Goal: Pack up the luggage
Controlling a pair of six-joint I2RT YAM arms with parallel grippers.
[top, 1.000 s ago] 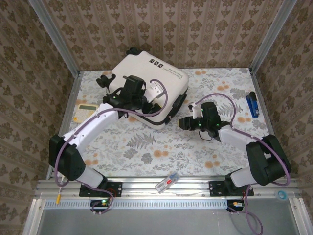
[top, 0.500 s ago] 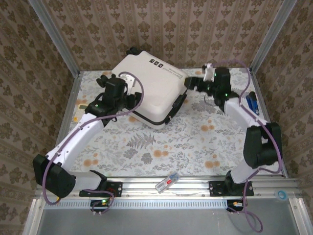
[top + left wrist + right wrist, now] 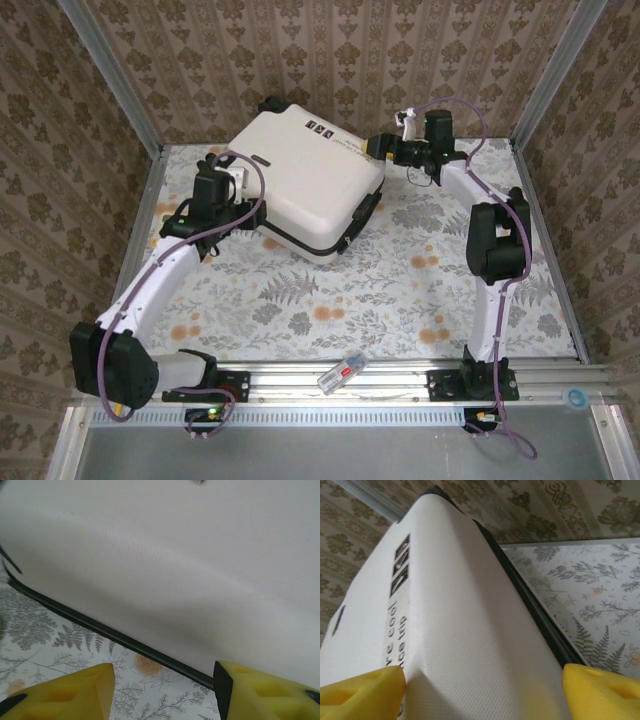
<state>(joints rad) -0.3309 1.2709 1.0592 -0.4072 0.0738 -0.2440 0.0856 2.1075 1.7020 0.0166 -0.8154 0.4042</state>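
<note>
The luggage [image 3: 310, 180] is a white hard-shell suitcase lying shut and turned at an angle at the back of the flowered table [image 3: 400, 290], with black wheels [image 3: 215, 160] and a black handle [image 3: 362, 212]. My left gripper [image 3: 248, 205] is at its left side. In the left wrist view, the left gripper [image 3: 162, 695] has its yellow fingertips [image 3: 75, 692] apart over the table, just short of the white shell [image 3: 175, 570] and its black seam. My right gripper [image 3: 383, 148] is at the far right corner. In the right wrist view it [image 3: 482, 690] stands open astride the shell's rounded edge [image 3: 470, 630].
Wallpapered walls and metal posts [image 3: 120, 80] close in the table at the back and sides. A small clear and red object [image 3: 342, 372] lies on the front rail. Bare tablecloth stretches in front of the suitcase.
The left arm drew back from on top of the suitcase to its left side. The right arm swung from the table in front of the suitcase up to its far right corner, jaws spreading wider.
</note>
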